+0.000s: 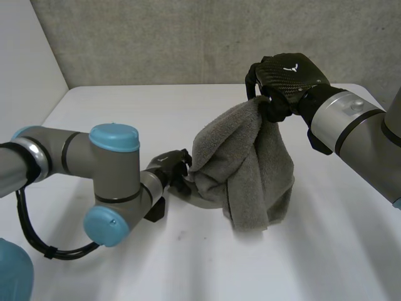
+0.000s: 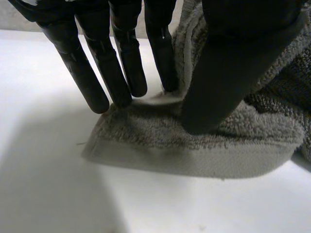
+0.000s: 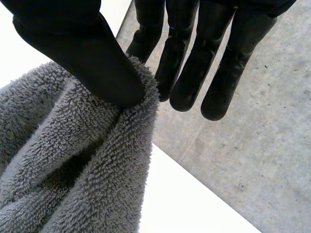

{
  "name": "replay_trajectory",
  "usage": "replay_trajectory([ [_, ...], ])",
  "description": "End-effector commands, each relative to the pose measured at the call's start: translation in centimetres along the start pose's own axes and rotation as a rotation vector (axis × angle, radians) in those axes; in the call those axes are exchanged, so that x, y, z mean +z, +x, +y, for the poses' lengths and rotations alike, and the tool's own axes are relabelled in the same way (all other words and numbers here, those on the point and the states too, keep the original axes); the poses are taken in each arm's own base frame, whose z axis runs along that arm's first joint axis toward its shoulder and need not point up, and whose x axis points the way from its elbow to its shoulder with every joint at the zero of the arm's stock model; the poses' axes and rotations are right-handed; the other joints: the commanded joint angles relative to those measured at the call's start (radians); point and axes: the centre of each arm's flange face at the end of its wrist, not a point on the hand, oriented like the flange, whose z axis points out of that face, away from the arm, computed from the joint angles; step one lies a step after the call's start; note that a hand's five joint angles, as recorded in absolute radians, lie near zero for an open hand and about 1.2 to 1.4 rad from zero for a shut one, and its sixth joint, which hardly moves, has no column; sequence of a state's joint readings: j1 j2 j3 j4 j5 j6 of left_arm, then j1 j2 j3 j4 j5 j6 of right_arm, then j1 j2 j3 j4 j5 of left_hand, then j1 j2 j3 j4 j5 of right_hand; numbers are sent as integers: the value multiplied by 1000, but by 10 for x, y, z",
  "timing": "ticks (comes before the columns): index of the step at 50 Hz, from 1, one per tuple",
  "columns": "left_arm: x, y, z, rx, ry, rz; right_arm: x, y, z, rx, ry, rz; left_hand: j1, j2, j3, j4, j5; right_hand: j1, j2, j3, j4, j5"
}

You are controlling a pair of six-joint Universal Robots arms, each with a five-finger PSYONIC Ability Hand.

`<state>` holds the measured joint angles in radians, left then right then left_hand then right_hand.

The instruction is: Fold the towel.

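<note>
now mid-fold: pinching the grey towel [image 1: 250, 169] by its top, high over the white table [image 1: 125, 113], with the right hand [image 1: 285, 78]; touching its low edge at table level with the left hand [image 1: 172, 166] half open. next, probably: carrying the top across and down, keeping the right hand's pinch.

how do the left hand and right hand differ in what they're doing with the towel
Height: the left hand is low, down at the table; the right hand is raised well above it.
Place on the towel: the left hand is half open at a hemmed bottom edge lying on the table; the right hand holds the top, from which the towel hangs.
Grip: only the right hand pinches the cloth between thumb and fingers.
</note>
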<state>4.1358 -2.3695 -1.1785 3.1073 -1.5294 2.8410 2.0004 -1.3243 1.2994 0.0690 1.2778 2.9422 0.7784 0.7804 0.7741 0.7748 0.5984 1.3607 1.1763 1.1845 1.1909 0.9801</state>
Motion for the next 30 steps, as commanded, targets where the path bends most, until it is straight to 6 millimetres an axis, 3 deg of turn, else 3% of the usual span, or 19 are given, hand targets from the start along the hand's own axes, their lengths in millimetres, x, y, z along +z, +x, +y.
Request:
replay_trajectory([
  [1, 6, 14, -6, 17, 47, 33, 0, 3, 0, 0, 1, 8, 616, 614, 621, 620, 622, 36, 220, 212, 205, 242],
  [8, 5, 13, -31, 17, 161, 26, 0, 7, -1, -1, 2, 19, 618, 616, 622, 621, 623, 36, 220, 212, 205, 242],
  [10, -9, 10, -67, 9, 248, 16, 0, 11, -2, 0, 4, 31, 618, 616, 622, 621, 623, 36, 220, 212, 205, 242],
  [11, -9, 10, -67, 9, 249, 16, 0, 11, -2, 0, 4, 31, 618, 616, 622, 621, 623, 36, 220, 212, 205, 242],
  [12, -18, 4, -89, 2, 302, 5, -1, 12, -3, 1, 4, 32, 618, 616, 622, 621, 623, 36, 220, 212, 205, 242],
  [13, -18, 4, -90, 2, 302, 5, -1, 12, -3, 1, 4, 32, 618, 616, 622, 621, 623, 36, 220, 212, 205, 242],
  [15, -43, -1, -132, 10, 403, -3, -4, 12, -9, 0, 21, 39, 618, 616, 622, 621, 623, 36, 220, 212, 205, 242],
  [16, -43, -1, -132, 10, 403, -3, -4, 12, -9, 0, 21, 39, 618, 616, 622, 621, 623, 36, 220, 212, 205, 242],
  [18, -77, 4, -169, 42, 504, 0, -13, 12, -22, -6, 49, 44, 618, 616, 622, 621, 623, 36, 220, 212, 205, 242],
  [19, -77, 4, -169, 43, 504, 0, -13, 12, -22, -6, 49, 44, 618, 616, 622, 621, 623, 36, 220, 212, 205, 242],
  [20, -92, 10, -180, 69, 530, 9, -17, 10, -25, -10, 57, 43, 618, 616, 622, 621, 623, 36, 220, 212, 205, 242],
  [25, -118, 21, -188, 136, 531, 52, -31, 1, -27, -8, 27, 17, 618, 616, 622, 621, 623, 36, 220, 212, 205, 242],
  [29, -121, 22, -174, 152, 470, 76, -42, -6, -12, -2, -92, -15, 618, 616, 622, 621, 623, 36, 220, 212, 205, 242],
  [30, -119, 20, -162, 156, 424, 80, -42, -6, -11, -2, -93, -16, 618, 616, 622, 621, 623, 36, 220, 212, 205, 242],
])
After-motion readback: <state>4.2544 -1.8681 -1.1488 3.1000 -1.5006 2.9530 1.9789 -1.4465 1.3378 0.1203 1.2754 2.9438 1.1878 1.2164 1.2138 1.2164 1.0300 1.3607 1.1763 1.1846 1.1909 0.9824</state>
